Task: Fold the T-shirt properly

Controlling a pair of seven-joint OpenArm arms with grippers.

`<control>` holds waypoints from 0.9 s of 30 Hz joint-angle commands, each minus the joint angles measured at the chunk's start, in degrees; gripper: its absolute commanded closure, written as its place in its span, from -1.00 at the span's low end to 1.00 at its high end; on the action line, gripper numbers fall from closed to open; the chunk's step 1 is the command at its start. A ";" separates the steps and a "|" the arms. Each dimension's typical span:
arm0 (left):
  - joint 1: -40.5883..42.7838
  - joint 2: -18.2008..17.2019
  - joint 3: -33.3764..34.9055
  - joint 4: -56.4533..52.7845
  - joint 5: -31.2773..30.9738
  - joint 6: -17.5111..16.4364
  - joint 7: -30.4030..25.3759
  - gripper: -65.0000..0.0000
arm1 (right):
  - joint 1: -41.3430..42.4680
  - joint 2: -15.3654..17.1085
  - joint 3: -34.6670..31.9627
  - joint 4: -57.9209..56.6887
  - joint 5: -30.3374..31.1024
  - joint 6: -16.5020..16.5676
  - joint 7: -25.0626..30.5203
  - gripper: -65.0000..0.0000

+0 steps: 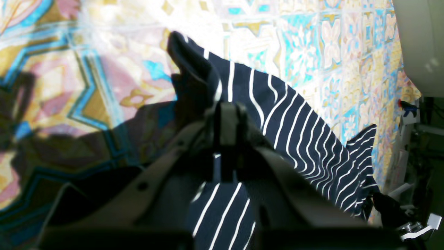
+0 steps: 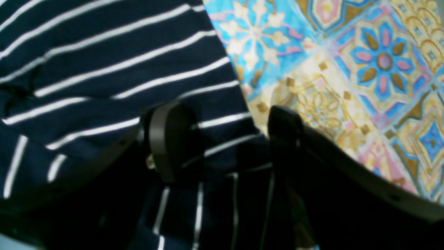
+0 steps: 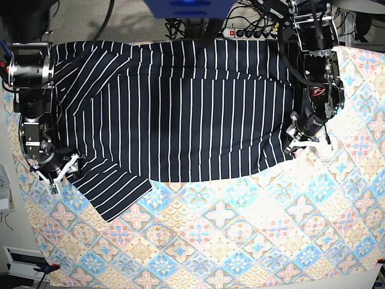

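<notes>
The T-shirt [image 3: 192, 108] lay spread across the tablecloth [image 3: 240, 235]. The left end effector [image 1: 225, 114] pinched its hem; the right end effector [image 2: 225, 142] stood agape over a sleeve edge.

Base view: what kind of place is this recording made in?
Likely a robot lab bench, not a home: a pastel tile-patterned tablecloth under the dark navy white-striped T-shirt, with a power strip and tangled cables behind.
</notes>
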 commanded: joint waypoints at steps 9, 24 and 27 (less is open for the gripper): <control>-0.82 -0.53 -0.19 1.00 -0.59 -0.67 -0.66 1.00 | 1.85 -1.76 -0.28 0.38 0.71 0.14 1.27 -0.14; -0.73 -0.62 -0.19 1.00 -0.59 -0.67 -0.66 1.00 | 2.90 -1.93 -1.07 -6.04 0.62 0.22 1.09 0.09; -0.64 -0.62 -0.19 1.00 -0.59 -0.67 -0.66 1.00 | 2.90 -1.93 -5.47 -6.04 0.79 0.22 0.92 0.16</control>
